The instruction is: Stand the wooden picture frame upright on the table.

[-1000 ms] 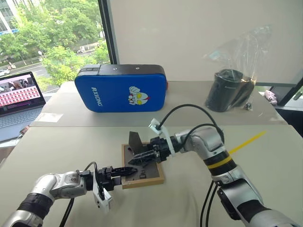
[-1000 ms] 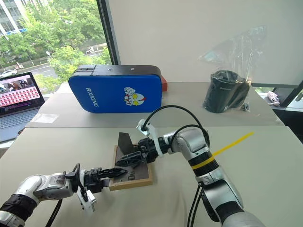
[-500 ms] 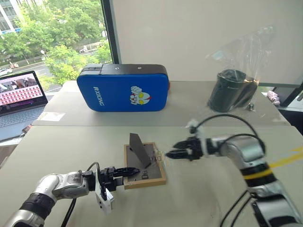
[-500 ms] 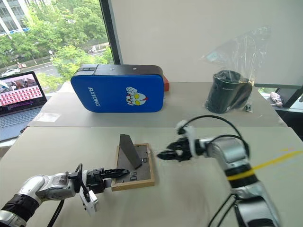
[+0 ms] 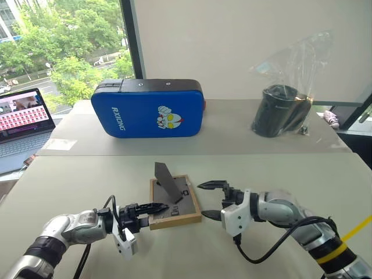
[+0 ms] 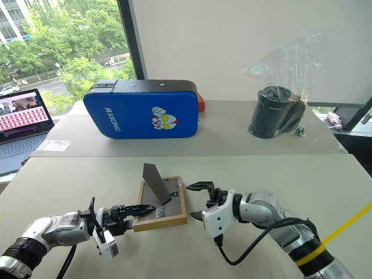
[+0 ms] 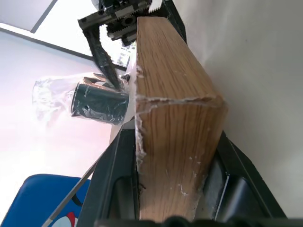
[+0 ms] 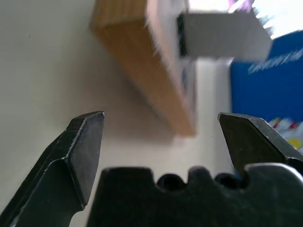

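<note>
We're over a wide pale beige table, with a window full of green trees off to the left. Our left gripper clamps the near left corner of the wooden picture frame, one black finger lying across the top of the wood; from the left wrist camera we see that corner sitting snug between the two fingers, jaws narrowed right onto it. The frame lies flat, dark grey back facing up, in the middle of the near table, and its stand flap sticks up at a slant.

Over on the right, our right gripper hovers just beside the frame's right edge, not touching it, jaws spread wide with one finger high and the other low. From the right wrist camera we look between those open fingers at the frame's wooden edge.

Further back, a blue padded case stands on its long edge. To the far right a black cylinder in a clear plastic bag. At the far left, an open laptop.
</note>
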You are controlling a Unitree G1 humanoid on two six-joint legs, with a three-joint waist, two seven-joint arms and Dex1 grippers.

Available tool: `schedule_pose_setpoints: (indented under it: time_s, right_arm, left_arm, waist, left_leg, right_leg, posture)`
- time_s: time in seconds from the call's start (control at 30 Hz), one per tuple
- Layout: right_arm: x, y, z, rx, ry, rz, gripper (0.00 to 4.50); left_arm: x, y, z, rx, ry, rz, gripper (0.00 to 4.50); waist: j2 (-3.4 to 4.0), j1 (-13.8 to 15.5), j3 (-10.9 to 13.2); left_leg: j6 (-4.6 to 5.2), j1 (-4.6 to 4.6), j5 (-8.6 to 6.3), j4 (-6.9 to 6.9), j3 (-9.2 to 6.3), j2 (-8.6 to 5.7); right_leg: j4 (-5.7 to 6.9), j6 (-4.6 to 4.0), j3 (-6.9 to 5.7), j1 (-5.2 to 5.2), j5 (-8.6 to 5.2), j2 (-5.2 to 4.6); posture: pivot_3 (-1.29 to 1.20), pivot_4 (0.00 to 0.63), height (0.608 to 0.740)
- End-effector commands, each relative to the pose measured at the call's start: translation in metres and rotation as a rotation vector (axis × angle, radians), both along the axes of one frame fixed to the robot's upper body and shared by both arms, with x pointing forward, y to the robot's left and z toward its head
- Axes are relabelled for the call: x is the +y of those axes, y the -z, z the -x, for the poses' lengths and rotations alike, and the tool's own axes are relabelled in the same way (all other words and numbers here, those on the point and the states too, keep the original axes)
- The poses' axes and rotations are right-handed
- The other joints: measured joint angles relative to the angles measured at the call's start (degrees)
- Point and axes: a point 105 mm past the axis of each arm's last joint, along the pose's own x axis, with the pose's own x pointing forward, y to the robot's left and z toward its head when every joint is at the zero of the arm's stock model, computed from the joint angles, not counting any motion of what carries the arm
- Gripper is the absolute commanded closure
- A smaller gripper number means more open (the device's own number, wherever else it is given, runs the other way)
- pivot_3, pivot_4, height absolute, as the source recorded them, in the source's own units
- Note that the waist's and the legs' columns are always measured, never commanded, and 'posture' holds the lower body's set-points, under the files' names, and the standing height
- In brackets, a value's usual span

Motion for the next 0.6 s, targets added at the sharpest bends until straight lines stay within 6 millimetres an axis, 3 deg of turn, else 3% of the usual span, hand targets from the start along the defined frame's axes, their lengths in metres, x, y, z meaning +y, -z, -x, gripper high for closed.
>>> schedule_pose_setpoints:
  time_s: [0.03, 0.17, 0.27, 0.5, 0.6]
  right_arm:
    - [0.011, -0.016, 0.001, -0.092, -0.05, -0.066, 0.04]
    - [0.017, -0.015, 0.009, -0.089, -0.098, -0.064, 0.04]
    - [0.019, -0.013, 0.017, -0.084, -0.115, -0.075, 0.81]
    - [0.027, -0.014, 0.029, -0.069, -0.144, -0.094, 3.13]
    - [0.029, -0.015, 0.028, -0.062, -0.139, -0.095, 3.29]
  left_arm:
    - [0.0, -0.002, 0.004, 0.011, 0.04, -0.007, 3.29]
    - [0.001, -0.004, 0.001, 0.013, 0.032, -0.01, 3.29]
    - [0.001, -0.004, 0.0, 0.017, 0.027, -0.01, 3.29]
    - [0.001, -0.004, -0.003, 0.022, 0.013, -0.004, 3.29]
    - [0.0, -0.005, -0.004, 0.025, 0.005, 0.007, 3.29]
  waist:
    - [0.0, 0.0, 0.0]
    - [-0.01, 0.01, 0.01]
    - [-0.01, 0.02, 0.01]
    - [0.01, -0.2, 0.03]
    - [0.0, -0.17, 0.03]
  left_leg:
    - [0.0, 0.0, 0.0, 0.0, 0.0, 0.0]
    - [0.02, -0.02, -0.01, 0.0, 0.0, 0.0]
    - [0.03, -0.01, -0.02, 0.0, 0.0, 0.0]
    - [0.04, 0.01, -0.02, 0.0, 0.0, 0.0]
    - [0.04, 0.03, -0.02, 0.0, 0.0, 0.0]
  right_leg:
    - [-0.01, -0.11, 0.0, 0.0, 0.06, 0.0]
    - [-0.07, -0.17, 0.0, 0.02, 0.1, 0.0]
    - [-0.08, -0.17, 0.0, 0.03, 0.1, 0.0]
    - [-0.04, -0.18, 0.0, 0.04, 0.1, 0.0]
    - [-0.02, -0.18, 0.0, 0.05, 0.1, 0.0]
  posture:
    - [0.0, 0.15, 0.74]
    - [0.0, 0.15, 0.74]
    - [0.0, 0.15, 0.74]
    - [0.0, 0.15, 0.74]
    - [0.0, 0.15, 0.74]
